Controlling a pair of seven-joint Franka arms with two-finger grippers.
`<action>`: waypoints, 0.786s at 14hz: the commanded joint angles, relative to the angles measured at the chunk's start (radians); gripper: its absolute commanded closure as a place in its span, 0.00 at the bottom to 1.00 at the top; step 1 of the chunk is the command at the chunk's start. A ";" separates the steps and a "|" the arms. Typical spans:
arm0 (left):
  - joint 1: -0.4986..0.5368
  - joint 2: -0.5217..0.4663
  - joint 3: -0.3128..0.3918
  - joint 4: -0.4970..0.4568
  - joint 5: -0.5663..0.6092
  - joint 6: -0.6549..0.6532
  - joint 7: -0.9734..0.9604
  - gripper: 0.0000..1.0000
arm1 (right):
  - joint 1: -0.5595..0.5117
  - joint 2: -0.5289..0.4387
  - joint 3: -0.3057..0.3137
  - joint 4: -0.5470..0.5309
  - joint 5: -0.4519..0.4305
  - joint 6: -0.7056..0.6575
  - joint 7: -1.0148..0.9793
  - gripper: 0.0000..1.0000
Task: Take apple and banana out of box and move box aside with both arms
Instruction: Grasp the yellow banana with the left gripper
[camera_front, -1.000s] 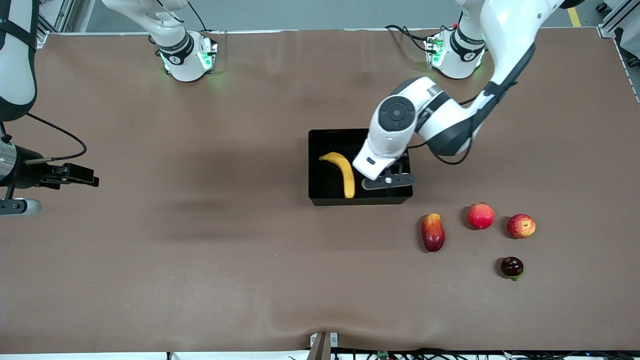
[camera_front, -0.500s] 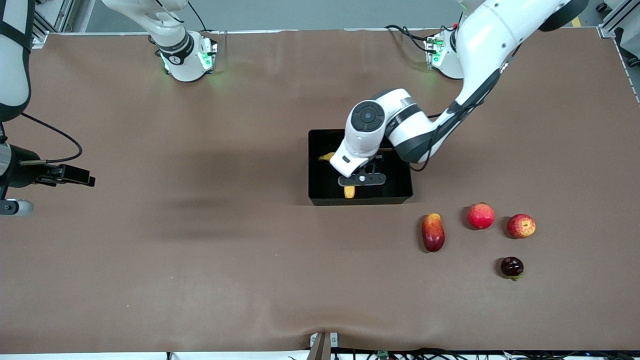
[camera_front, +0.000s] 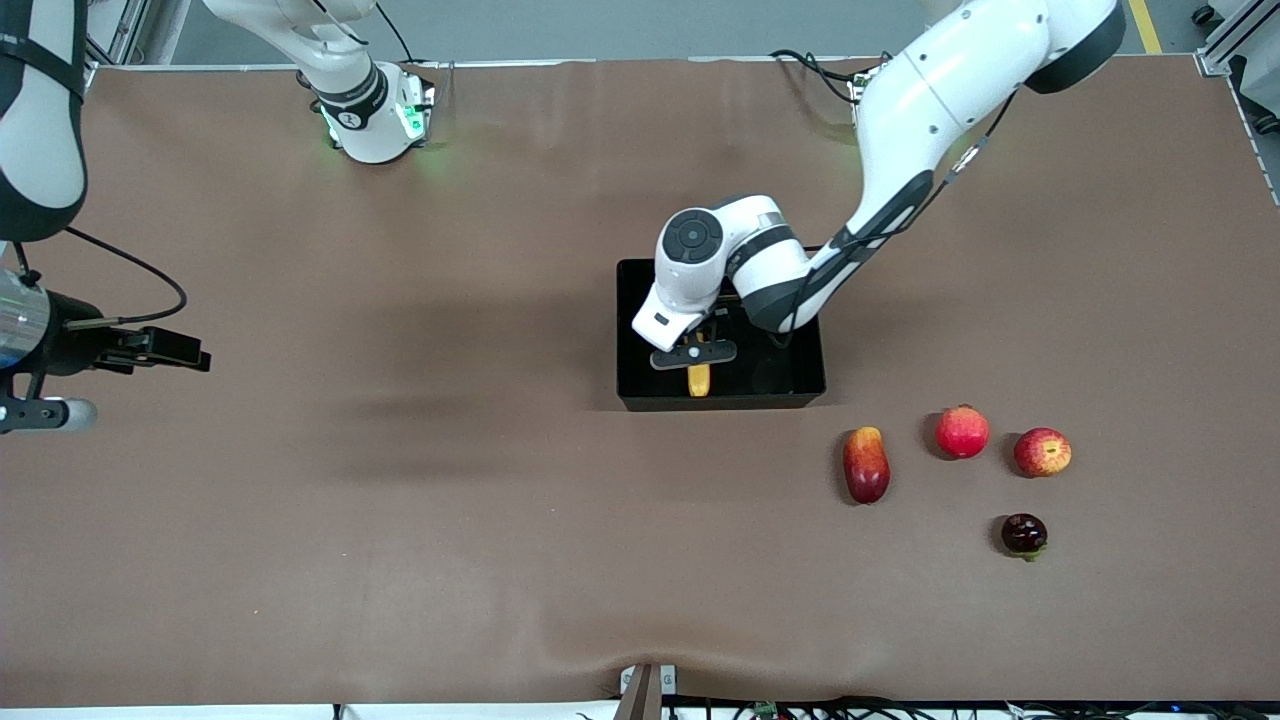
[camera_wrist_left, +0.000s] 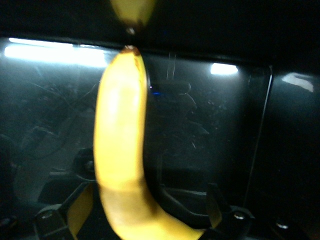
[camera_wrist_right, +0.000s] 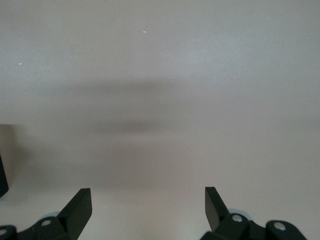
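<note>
Brown covering: we see a plain brown tabletop (camera_front: 420, 480) under both arms.
Box: black glossy open-topped box (camera_front: 800, 385) near the middle of the tabletop, somewhat toward the left arm's end.
Banana: yellow banana (camera_front: 698, 380) lies inside the box on its floor; in the front view only one end shows below the gripper. In the left wrist view we see it (camera_wrist_left: 120, 150) running lengthwise between the fingers, its tip close to the box wall.
Left gripper: left gripper (camera_front: 694, 353) is lowered into the box over the banana, fingers (camera_wrist_left: 80, 210) spread wide on either side of the fruit; we cannot tell whether they touch it.
Right gripper: right gripper (camera_front: 165, 350) waits over bare tabletop at the right arm's end, fingers (camera_wrist_right: 80, 207) wide apart, nothing between them.
Apple: red apple with yellow patches (camera_front: 1042, 451) sits on the tabletop toward the left arm's end, nearer the front camera than the box.
Other fruit: pink-red round fruit (camera_front: 962, 431) just beside the apple; oval red-and-yellow fruit (camera_front: 866, 464) near the box corner; small dark fruit (camera_front: 1024, 533) nearest the front camera.
</note>
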 joint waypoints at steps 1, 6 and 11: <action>-0.040 0.025 0.033 0.014 0.025 0.051 -0.050 0.00 | -0.006 0.001 0.001 0.005 0.004 -0.008 0.006 0.00; -0.052 0.037 0.042 0.014 0.028 0.059 -0.053 0.66 | -0.016 0.002 0.001 0.003 0.004 -0.008 0.006 0.00; -0.051 0.008 0.041 0.016 0.030 0.048 -0.048 1.00 | -0.010 0.017 0.001 0.005 0.004 -0.008 0.008 0.00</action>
